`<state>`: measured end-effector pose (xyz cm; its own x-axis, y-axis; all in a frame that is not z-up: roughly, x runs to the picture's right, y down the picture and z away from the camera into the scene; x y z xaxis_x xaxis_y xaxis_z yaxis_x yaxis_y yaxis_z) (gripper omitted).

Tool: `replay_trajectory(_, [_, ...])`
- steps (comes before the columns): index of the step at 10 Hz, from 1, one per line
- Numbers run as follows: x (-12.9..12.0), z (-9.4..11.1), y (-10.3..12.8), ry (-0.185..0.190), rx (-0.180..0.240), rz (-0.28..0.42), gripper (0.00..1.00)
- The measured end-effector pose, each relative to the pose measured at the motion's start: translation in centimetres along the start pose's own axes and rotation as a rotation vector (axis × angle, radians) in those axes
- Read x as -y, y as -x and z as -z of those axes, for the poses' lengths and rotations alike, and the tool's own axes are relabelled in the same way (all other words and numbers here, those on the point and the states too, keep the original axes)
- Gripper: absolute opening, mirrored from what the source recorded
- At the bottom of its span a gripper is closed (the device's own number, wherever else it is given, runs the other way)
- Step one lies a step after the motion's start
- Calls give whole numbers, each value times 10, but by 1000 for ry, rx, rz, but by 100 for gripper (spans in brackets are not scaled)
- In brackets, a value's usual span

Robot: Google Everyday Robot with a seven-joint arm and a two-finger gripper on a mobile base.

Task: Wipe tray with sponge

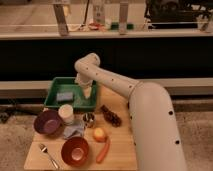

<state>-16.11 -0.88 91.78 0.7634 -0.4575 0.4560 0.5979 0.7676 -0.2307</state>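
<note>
End effector (87, 93) points down inside the right part of the green tray (59, 84), released, nothing grasped. Sponge (64, 96) lies flat on the tray floor left of the end effector, apart from it. Nearer the camera than the end effector, on the desk (120, 146): white cup (65, 112), purple bowl (47, 121), grey-blue cloth (74, 131), red bowl (75, 150), carrot (103, 150).
</note>
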Motion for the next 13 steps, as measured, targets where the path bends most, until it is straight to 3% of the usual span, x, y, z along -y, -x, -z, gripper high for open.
replay_trajectory(4, [14, -28, 14, 19, 24, 21, 80])
replay_trajectory(9, [31, -56, 21, 14, 117, -18, 80])
replay_trajectory(13, [44, -70, 39, 23, 172, -5, 80])
